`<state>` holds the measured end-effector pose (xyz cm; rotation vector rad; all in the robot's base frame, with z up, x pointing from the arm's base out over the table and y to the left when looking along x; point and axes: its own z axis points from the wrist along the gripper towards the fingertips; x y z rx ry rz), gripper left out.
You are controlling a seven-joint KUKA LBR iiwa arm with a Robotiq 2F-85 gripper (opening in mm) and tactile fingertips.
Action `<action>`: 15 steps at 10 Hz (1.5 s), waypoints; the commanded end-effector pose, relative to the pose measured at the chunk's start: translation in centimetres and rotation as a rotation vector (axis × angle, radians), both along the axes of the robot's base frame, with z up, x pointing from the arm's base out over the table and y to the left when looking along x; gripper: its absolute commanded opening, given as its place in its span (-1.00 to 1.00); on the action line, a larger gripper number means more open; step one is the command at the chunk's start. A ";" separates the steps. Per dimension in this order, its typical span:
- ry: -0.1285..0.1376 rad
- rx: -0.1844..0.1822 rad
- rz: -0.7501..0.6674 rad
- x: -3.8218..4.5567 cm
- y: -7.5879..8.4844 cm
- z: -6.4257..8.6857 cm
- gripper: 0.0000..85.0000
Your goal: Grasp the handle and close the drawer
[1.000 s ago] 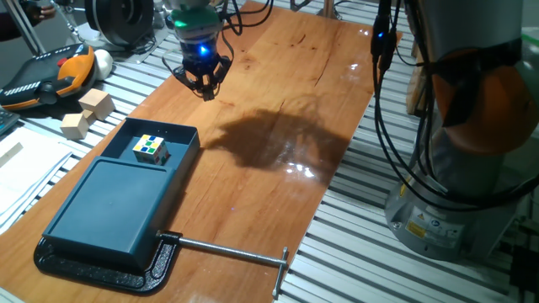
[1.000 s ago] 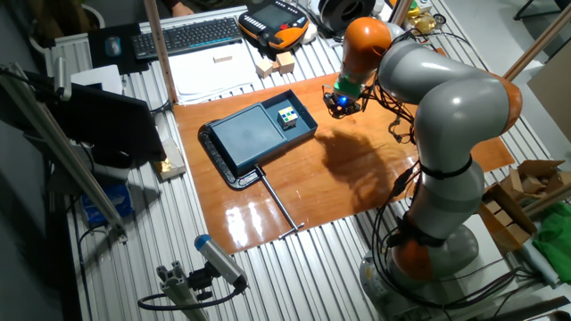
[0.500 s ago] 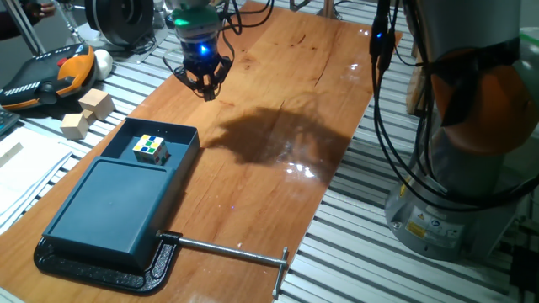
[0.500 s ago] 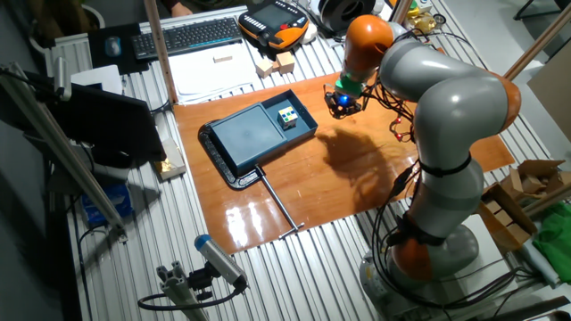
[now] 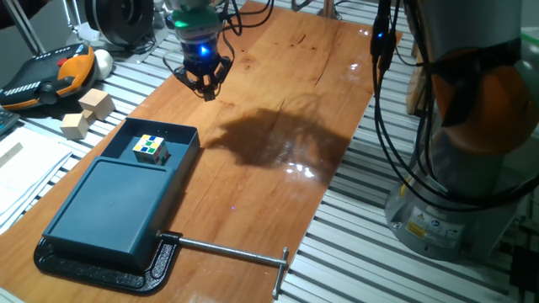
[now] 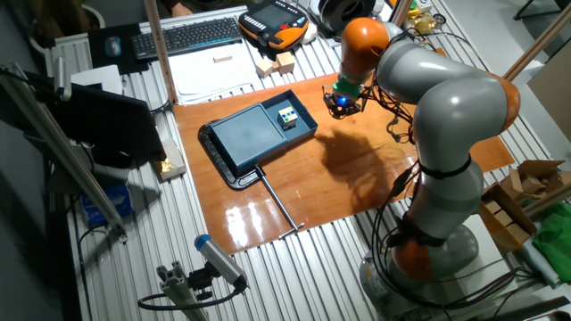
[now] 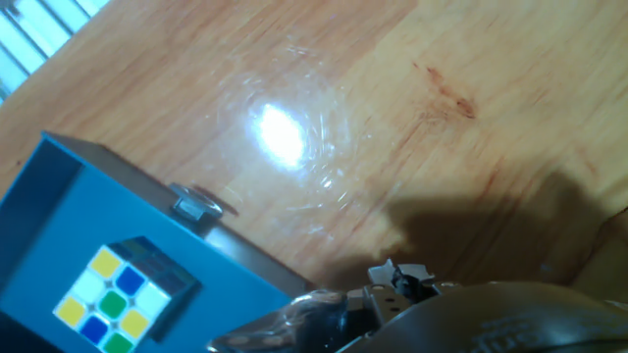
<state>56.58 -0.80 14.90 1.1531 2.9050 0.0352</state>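
The drawer (image 5: pixel 160 145) is a shallow dark teal tray that stands pulled out of its flat teal box (image 5: pixel 109 202). A multicoloured cube (image 5: pixel 150 148) lies in it. The handle (image 5: pixel 164 126) is a small knob on the outside of the tray's end wall, facing my gripper (image 5: pixel 204 84). My gripper hangs above the bare wood a short way beyond that knob, apart from it, its fingers closed and holding nothing. In the other fixed view the gripper (image 6: pixel 339 104) is to the right of the drawer (image 6: pixel 299 127). The hand view shows the handle (image 7: pixel 147 191) and cube (image 7: pixel 113 294) at lower left.
A black clamp (image 5: pixel 109 268) grips the box's near end, and its steel rod (image 5: pixel 227 250) with a crossbar sticks out over the table's front. Wooden blocks (image 5: pixel 88 114) and an orange pendant (image 5: pixel 50 71) lie off the board's left side. The robot base (image 5: pixel 455 168) stands at the right.
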 end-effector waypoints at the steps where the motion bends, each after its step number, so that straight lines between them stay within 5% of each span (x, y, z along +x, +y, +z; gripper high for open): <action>1: -0.008 -0.021 -0.019 0.01 0.0 0.0 -0.95; 4: -0.023 -0.054 -0.069 0.86 0.0 -0.4 -0.95; 7: -0.001 -0.006 -0.111 2.77 0.2 -0.6 -0.95; 13: 0.051 0.048 -0.165 4.04 0.7 -2.2 -0.95; 15: 0.039 0.058 -0.160 4.23 0.3 -2.6 -0.95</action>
